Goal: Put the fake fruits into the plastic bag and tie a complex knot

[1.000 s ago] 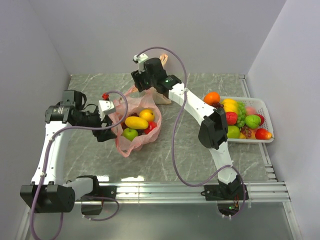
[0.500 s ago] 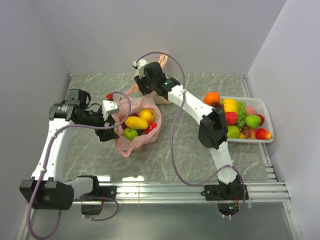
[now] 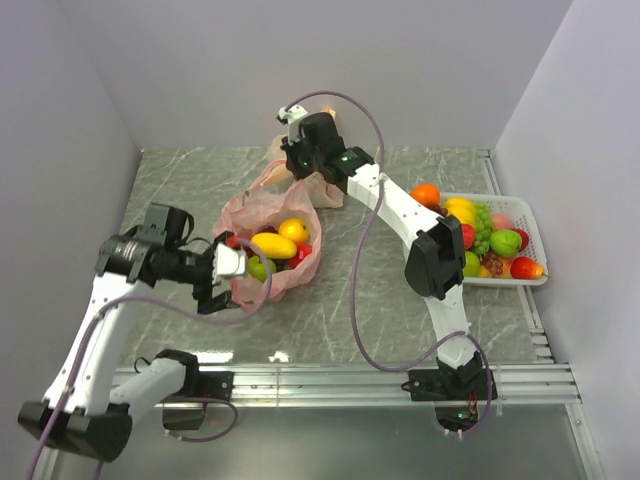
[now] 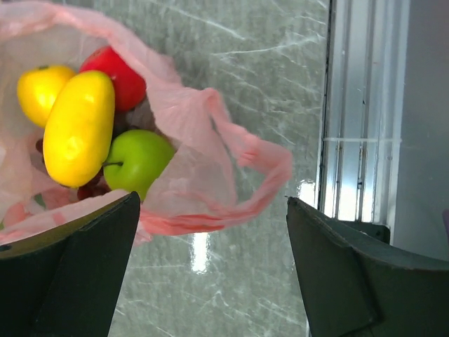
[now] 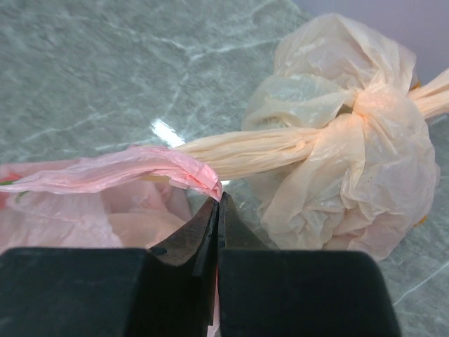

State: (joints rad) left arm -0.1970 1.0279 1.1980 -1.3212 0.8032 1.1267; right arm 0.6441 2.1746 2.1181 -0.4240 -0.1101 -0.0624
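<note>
So the plastic bag (image 3: 245, 208) sits open on the marble table (image 3: 370, 290); it's thin, crinkly pink, with fake fruits (image 4: 77, 126) showing inside: yellow, green, red; left gripper (image 4: 212, 210) hangs spread wide over its near handle loop (image 4: 259, 151); right gripper (image 5: 218, 203) is clamped tight, seemingly pinching the far handle (image 5: 140, 167) at its tip.

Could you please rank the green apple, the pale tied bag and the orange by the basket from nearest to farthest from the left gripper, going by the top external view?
From the left gripper:
1. Green apple, in the plastic bag, right beside it.
2. Pale tied bag, farther back, toward the rear wall.
3. Orange, far right, at the basket corner.
</note>
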